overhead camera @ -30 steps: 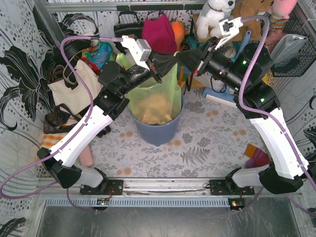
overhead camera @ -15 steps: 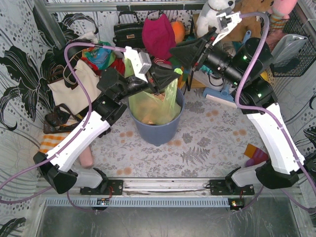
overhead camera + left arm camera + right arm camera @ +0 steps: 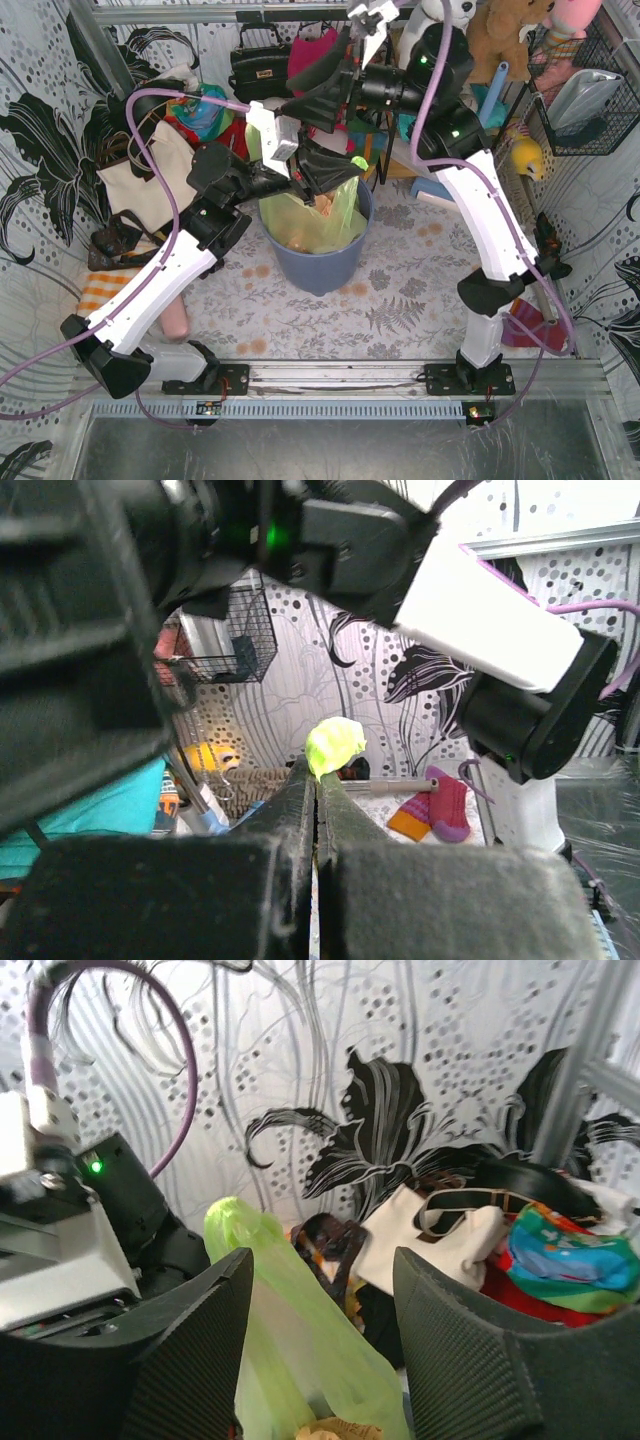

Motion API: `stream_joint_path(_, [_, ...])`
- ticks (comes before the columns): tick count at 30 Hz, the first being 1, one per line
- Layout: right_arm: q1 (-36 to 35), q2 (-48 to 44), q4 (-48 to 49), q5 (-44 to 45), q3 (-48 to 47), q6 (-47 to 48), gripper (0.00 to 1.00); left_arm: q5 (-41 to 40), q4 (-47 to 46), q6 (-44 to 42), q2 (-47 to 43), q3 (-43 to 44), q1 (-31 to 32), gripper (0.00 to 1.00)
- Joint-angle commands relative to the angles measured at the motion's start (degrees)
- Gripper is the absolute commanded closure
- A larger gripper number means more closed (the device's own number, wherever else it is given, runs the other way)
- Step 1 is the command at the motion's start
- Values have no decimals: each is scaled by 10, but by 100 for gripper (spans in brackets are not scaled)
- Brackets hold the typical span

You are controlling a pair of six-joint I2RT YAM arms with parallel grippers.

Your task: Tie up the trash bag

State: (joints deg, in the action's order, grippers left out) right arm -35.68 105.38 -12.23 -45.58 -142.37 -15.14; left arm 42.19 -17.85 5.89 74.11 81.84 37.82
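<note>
Thin translucent light-green plastic trash bag sits inside the blue-grey round plastic bin, on the far half of the floral-print worktop. Orange-tan paper shows through the film. The bag mouth is drawn up above the bin rim but still open.

Left pincer: over the bin's far rim, jaws pressed together on a small tuft of bag film. In the left wrist view the tuft sticks out past the closed tips.

Right pincer: higher, just behind the left one, jaws spread wide. In the right wrist view a strip of the trash bag rises between the fingers, close beside the one on that view's left. Contact cannot be told.

Room: bare worktop lies on the near side and to the right of the bin. The far edge is crowded with a black handbag, a cream tote bag and a brown plush bear. A black wire basket hangs at the right wall. Both wrists crowd together above the bin.
</note>
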Motion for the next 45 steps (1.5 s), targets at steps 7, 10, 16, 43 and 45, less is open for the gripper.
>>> stream_joint_path(7, [-6,64,88,-154,-42,-39,35,73,-33,36,-9,0,2,100])
stream_joint_path(10, [-13,72,96,-161,-44,-43,33,93,-33,46,-7,2,3,100])
stream_joint_path(16, [-40,85,122,-178,-43,-58,32,114,-35,59,-15,-4,5,100])
stream_joint_path(43, [-64,77,266,-193,8,-144,100,140,-27,66,-21,-9,6,100])
stream_joint_path(45, [-64,66,255,-182,20,-129,100,143,-26,66,-21,-10,5,100])
